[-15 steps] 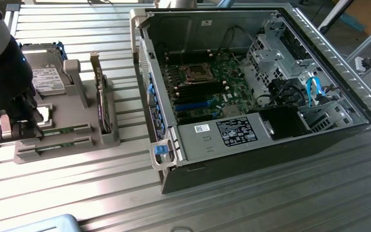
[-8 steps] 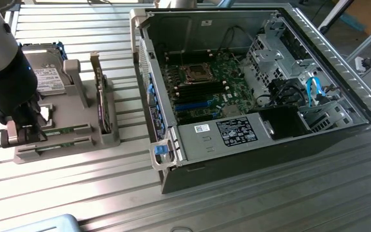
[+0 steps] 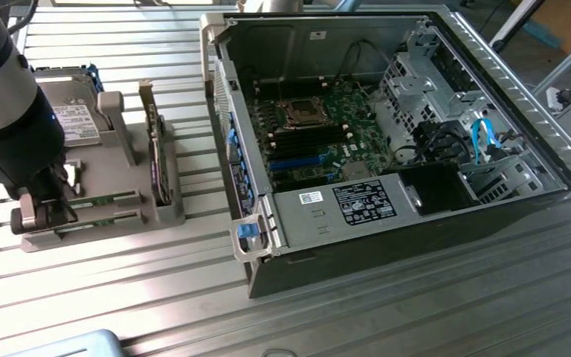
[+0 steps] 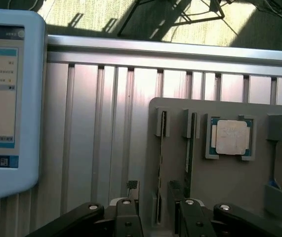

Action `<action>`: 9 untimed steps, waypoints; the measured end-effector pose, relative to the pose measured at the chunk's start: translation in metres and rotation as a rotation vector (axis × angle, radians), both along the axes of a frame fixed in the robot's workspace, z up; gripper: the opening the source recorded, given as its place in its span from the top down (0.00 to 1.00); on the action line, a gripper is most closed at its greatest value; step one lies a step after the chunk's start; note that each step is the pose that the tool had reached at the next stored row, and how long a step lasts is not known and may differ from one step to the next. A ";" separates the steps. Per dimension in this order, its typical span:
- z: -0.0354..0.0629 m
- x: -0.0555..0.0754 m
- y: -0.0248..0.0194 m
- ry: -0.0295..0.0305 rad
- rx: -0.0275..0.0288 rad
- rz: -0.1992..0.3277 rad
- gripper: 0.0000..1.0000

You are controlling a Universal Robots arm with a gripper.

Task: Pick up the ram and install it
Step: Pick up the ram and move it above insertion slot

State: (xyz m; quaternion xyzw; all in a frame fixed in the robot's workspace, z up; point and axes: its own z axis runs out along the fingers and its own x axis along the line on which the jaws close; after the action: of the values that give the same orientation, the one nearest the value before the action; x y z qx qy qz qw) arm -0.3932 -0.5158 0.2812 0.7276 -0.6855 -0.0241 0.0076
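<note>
The table (image 3: 415, 297) is made of ribbed, brushed aluminium. The ram (image 3: 107, 201) is seen as green circuit board, the holder (image 3: 117, 126) as matt grey plastic, the case (image 3: 305, 223) as bare sheet metal.

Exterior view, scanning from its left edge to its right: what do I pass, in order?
Tool → ram sticks → expansion card → motherboard → blue cables.
</note>
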 end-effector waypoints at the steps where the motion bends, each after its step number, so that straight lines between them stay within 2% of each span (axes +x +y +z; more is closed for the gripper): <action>1: -0.0016 0.000 0.0000 0.0001 -0.0001 0.000 0.64; 9: -0.0265 0.000 0.0012 0.0001 -0.0001 0.000 0.64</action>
State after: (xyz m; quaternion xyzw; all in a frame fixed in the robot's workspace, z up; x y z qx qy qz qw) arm -0.3932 -0.5146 0.2547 0.7276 -0.6855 -0.0241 0.0077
